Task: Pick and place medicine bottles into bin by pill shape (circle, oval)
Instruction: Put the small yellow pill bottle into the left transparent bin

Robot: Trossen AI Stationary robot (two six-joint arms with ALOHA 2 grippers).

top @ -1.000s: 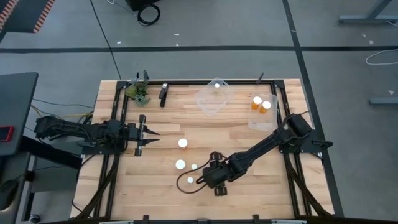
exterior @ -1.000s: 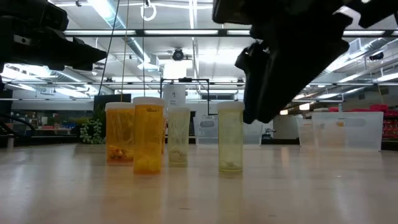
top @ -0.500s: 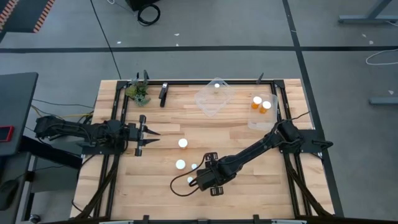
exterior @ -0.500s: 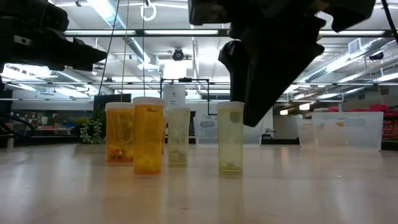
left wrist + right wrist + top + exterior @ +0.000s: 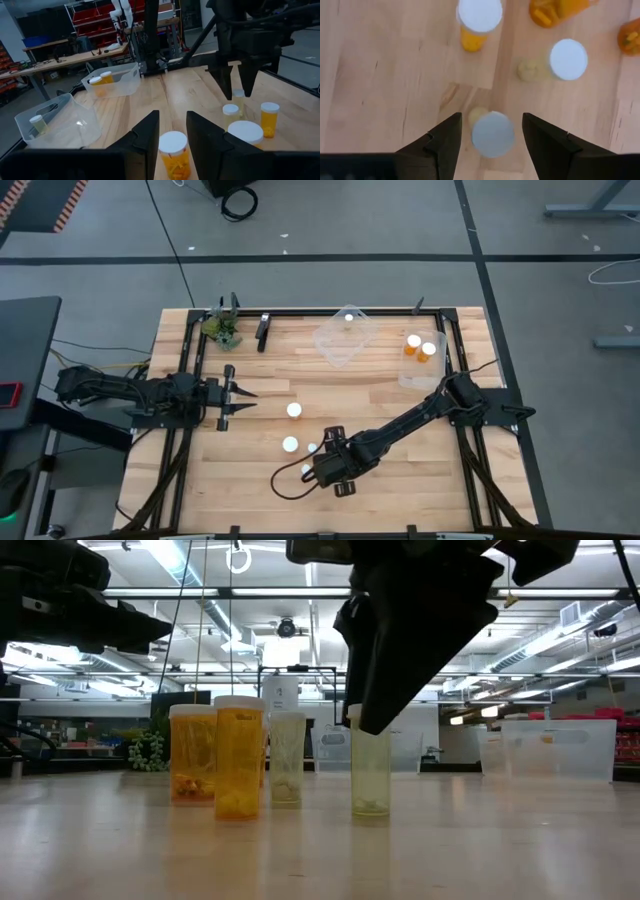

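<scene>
Five white-capped medicine bottles stand upright on their bases on the wooden table [image 5: 400,480]: three orange [image 5: 294,410], one pale [image 5: 312,448] and one pale yellow-green [image 5: 304,470]. My right gripper [image 5: 312,471] is open and hangs over the pale yellow-green bottle [image 5: 492,131]. Its fingers [image 5: 445,142] stand on either side of the cap with a gap on each side. In the low view the gripper's dark body [image 5: 410,630] covers that bottle's [image 5: 371,775] top. My left gripper [image 5: 243,396] is open and empty at the table's left, pointing toward an orange bottle [image 5: 172,150] farther off.
A clear bin [image 5: 345,338] at the far middle holds one bottle [image 5: 348,318]. A second clear bin [image 5: 425,365] at the far right holds two orange bottles [image 5: 413,342]. A small green plant [image 5: 222,328] stands at the far left. A black frame [image 5: 300,311] edges the table.
My right gripper has gone toward the table's left edge, from beside the pale yellow-green bottle to straight over it, so that its fingers now straddle the cap. The bottles have stayed where they were.
</scene>
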